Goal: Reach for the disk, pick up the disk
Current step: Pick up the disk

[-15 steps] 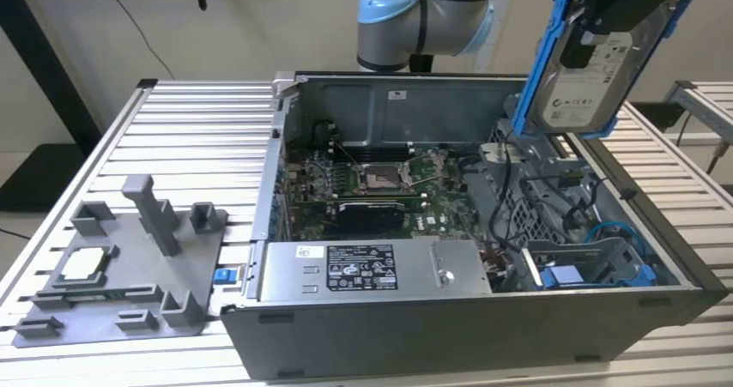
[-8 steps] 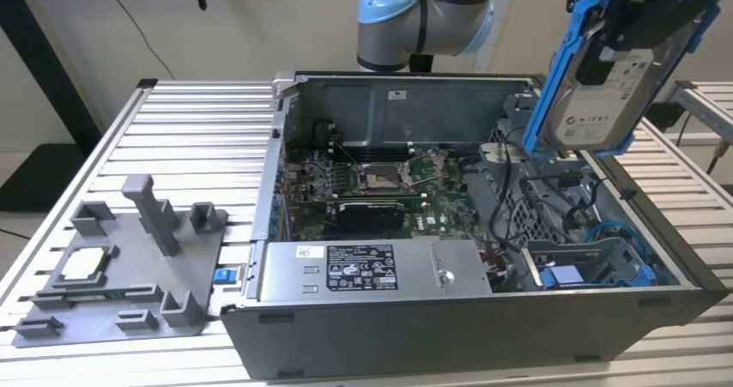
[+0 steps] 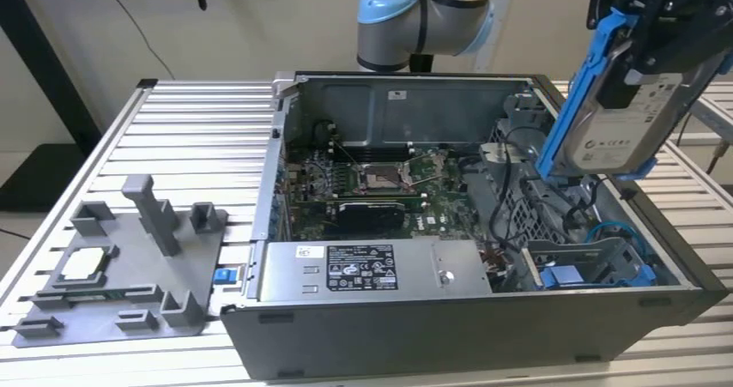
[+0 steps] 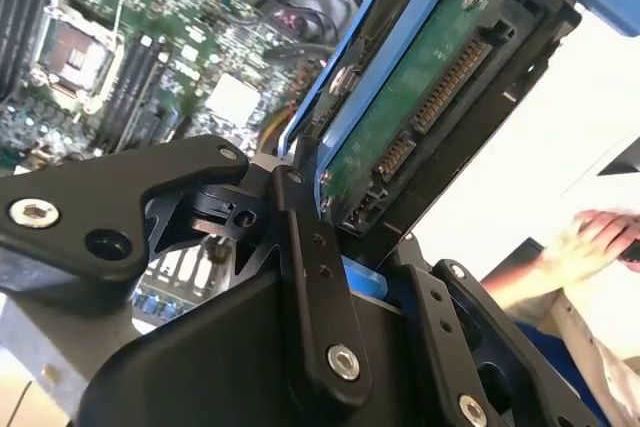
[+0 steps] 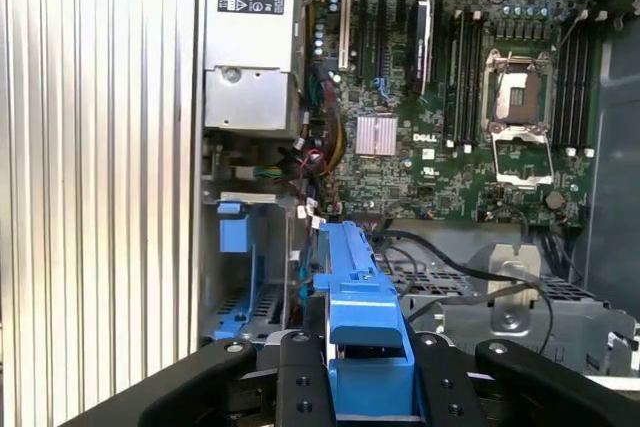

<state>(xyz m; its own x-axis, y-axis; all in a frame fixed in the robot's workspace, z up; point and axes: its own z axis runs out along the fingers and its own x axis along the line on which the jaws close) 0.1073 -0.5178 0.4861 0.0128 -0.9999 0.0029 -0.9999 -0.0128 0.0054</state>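
While my arm is hanging over the open computer case [image 3: 481,335], I am gripping the disk [image 3: 624,125] in my gripper [image 3: 670,39], with the fingers [image 4: 305,277] closed against its blue bracket [image 3: 578,95] near one end. In the exterior view the disk is hanging tilted in the air above the case's drive bay [image 3: 590,263], toward that view's right, clear of everything inside. In the second wrist view I am seeing the disk's underside, a green circuit board [image 4: 420,97] with its connector strip facing the camera (a person's hand [image 4: 590,247] is showing blurred beyond it). In the first wrist view the bracket's blue end [image 5: 365,337] is sitting between my black fingers, and the motherboard [image 5: 440,97] and the grey power supply [image 5: 250,37] are lying below. On the ribbed table [image 3: 184,121], toward the exterior view's left, a grey fixture tray [image 3: 126,267] is resting beside the case.
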